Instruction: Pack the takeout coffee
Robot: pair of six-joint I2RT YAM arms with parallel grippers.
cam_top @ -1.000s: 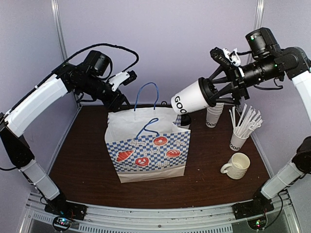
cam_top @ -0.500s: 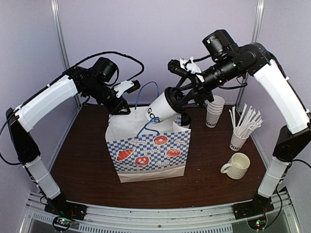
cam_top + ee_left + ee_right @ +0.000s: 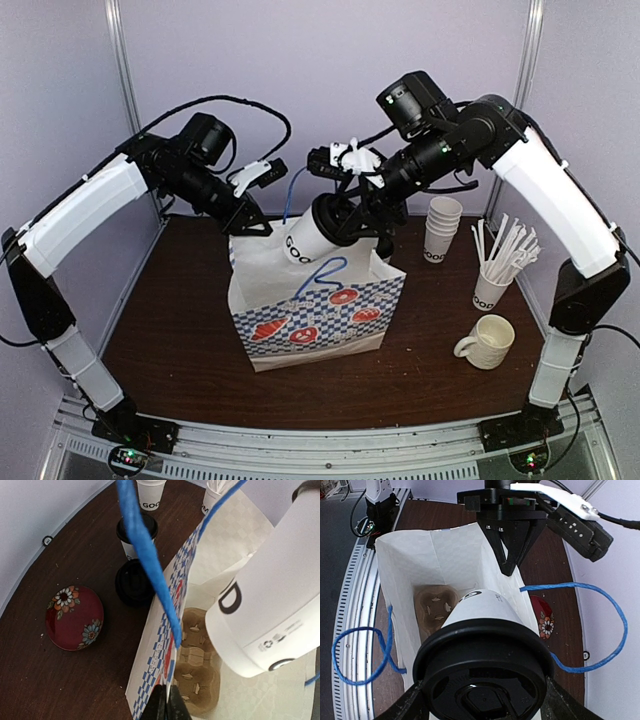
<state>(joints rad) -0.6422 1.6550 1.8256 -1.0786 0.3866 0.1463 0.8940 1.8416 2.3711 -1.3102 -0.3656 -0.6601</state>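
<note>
Your right gripper is clamped around the lidded end of a coffee cup, its fingers spread just wide enough to grip the black dome lid on both sides. The cup is tipped well over, base pointing down and to your left, and hangs above the open mouth of the paper bag, not yet inside. Your left gripper is pinched shut on the bag's top edge at the back, so that the mouth gapes. The bag stands on the brown table, near its middle, and leans a little. Look down through the opening and you see the brown carrier lying flat on the bag's floor with both pockets empty. One blue handle loops up past the left wrist camera. On the table behind the bag stands a second lidded cup, with another black lid just beside it; you cannot tell whether a cup sits under that one. A red flowered dish lies near them. To your right are a stack of bare cups, a cup of straws and a cream mug.
</note>
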